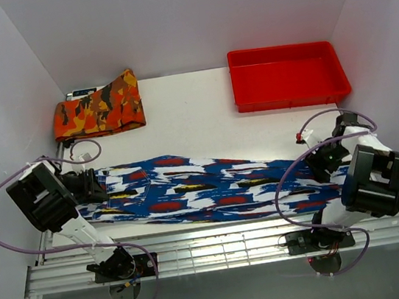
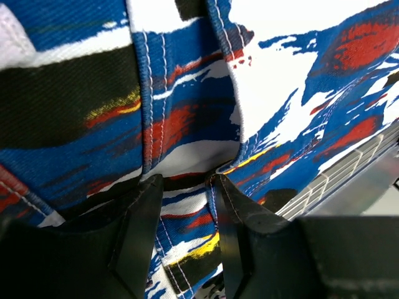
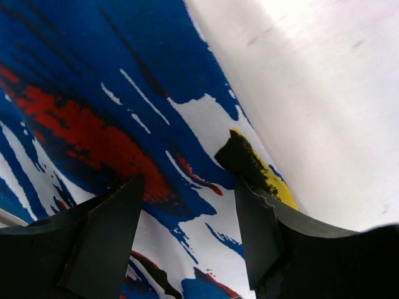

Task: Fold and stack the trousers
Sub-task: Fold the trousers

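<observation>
The top view looks down from above and behind the arm bases, taking in the whole tabletop [image 1: 194,113] up to the far wall. The left wrist view sits very close over the left end of the trousers [image 1: 212,185], looking past the left end effector [image 2: 186,180]. The right wrist view sits equally close over their right end, past the right end effector [image 3: 188,184]. All three views share the trousers.
</observation>
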`<action>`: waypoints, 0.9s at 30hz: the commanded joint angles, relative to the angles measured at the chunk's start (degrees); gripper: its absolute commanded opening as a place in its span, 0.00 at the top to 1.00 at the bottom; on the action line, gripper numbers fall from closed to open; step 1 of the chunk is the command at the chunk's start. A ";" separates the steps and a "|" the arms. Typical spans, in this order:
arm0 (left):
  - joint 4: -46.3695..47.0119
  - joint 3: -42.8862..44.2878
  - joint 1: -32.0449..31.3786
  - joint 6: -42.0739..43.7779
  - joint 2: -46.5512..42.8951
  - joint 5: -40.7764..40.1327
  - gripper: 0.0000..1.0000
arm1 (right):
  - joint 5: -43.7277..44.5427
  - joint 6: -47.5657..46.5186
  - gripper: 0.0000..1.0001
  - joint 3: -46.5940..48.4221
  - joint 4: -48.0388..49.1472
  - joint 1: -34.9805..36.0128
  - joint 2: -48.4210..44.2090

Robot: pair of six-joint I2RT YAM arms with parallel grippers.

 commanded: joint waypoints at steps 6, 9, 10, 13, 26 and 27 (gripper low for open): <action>17.81 5.86 2.19 -4.37 4.11 -16.05 0.46 | -1.00 13.17 0.33 11.65 10.12 5.14 11.17; 15.80 8.94 2.11 -2.63 4.03 -13.25 0.45 | -4.17 14.49 0.25 17.89 4.43 5.32 10.30; 13.18 10.60 2.11 -1.57 3.76 -11.50 0.44 | -5.04 14.49 0.22 19.04 3.01 4.89 9.60; 6.86 12.89 1.93 5.02 1.22 -2.45 0.39 | -7.33 12.04 0.20 20.63 -2.88 3.40 4.94; -4.87 1.23 -24.12 31.69 -25.13 11.81 0.42 | -7.61 -18.82 0.26 5.17 -15.29 0.49 -14.67; -3.73 -1.14 -26.87 30.01 -25.76 11.46 0.43 | -6.99 -18.82 0.26 4.03 -13.03 0.49 -14.84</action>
